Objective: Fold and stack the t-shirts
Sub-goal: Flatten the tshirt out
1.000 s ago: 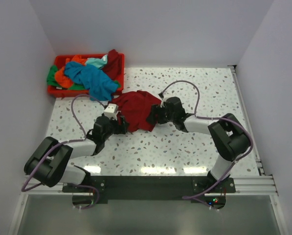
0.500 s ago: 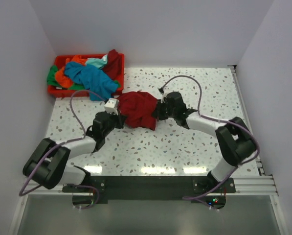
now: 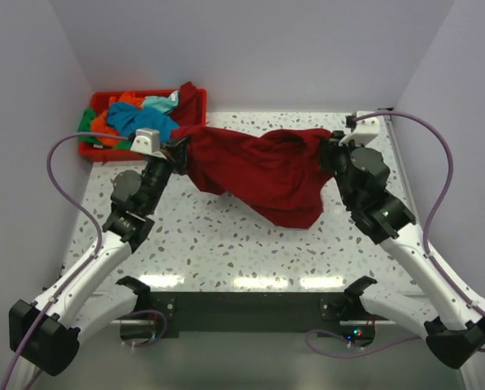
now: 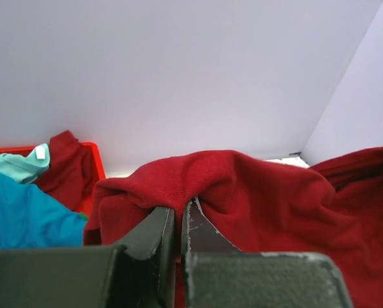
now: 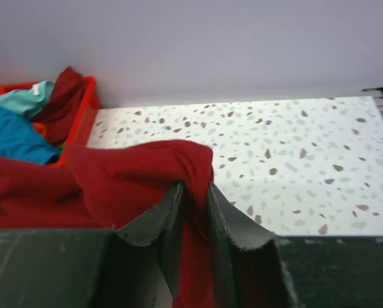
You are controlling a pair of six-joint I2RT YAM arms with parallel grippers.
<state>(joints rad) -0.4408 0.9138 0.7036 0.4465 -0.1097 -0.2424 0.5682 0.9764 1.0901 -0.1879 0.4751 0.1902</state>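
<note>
Top external, left to right: red bin (image 3: 86, 151) sits at the far-left table corner, stuffed with a teal t-shirt (image 3: 145, 123), orange t-shirt (image 3: 104, 127) and green t-shirt (image 3: 84, 123), plus a dark red cloth (image 3: 192, 101) draped over its right rim. Left gripper (image 3: 175, 148) is just right of the bin, up off the table, fingers pinched tight on one edge of the large dark red t-shirt (image 3: 266, 166). Shirt hangs spread between both arms above the speckled table (image 3: 226, 244), middle sagging toward the near side; can't tell if the lowest fold touches the tabletop. Right gripper (image 3: 333, 148) is near the far-right edge, fingers clamped on the opposite edge. Wrist cams agree: fabric bunched between nearly closed fingers on both sides.
</note>
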